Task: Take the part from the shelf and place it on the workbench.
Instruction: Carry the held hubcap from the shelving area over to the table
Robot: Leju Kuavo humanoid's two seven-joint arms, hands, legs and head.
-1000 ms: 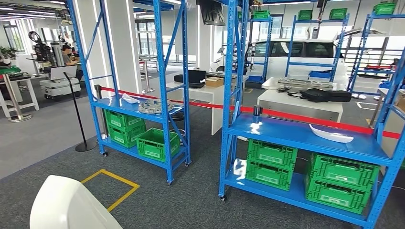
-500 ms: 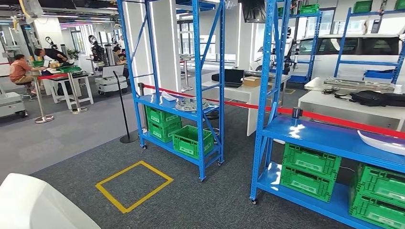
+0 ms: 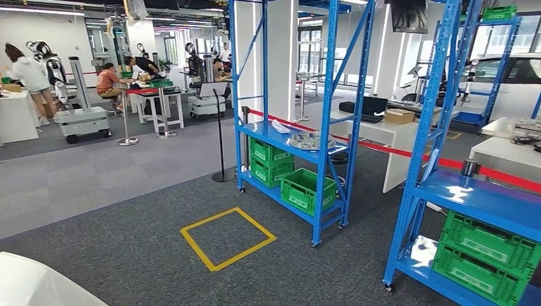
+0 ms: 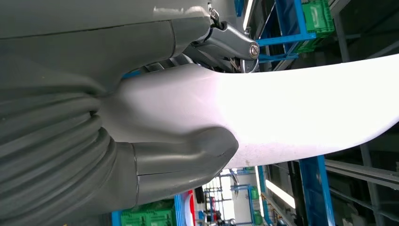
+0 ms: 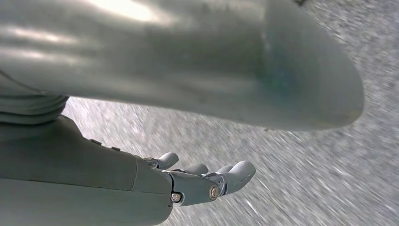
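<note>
Left robot hand (image 4: 141, 141) grips white part (image 4: 301, 113), thumb pressed on it; right robot hand (image 5: 188, 181) empty, fingers apart.

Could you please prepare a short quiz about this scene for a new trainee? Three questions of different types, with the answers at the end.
1. True or false: the left hand holds the white part.
2. Where is the yellow square?
A) on a table
B) on the carpet, beside a blue shelf
C) inside a crate
3. Fill the gap: the crates on the lower level of the shelf are ___ in colour.

Key: 1 true; 2 B; 3 green.
</note>
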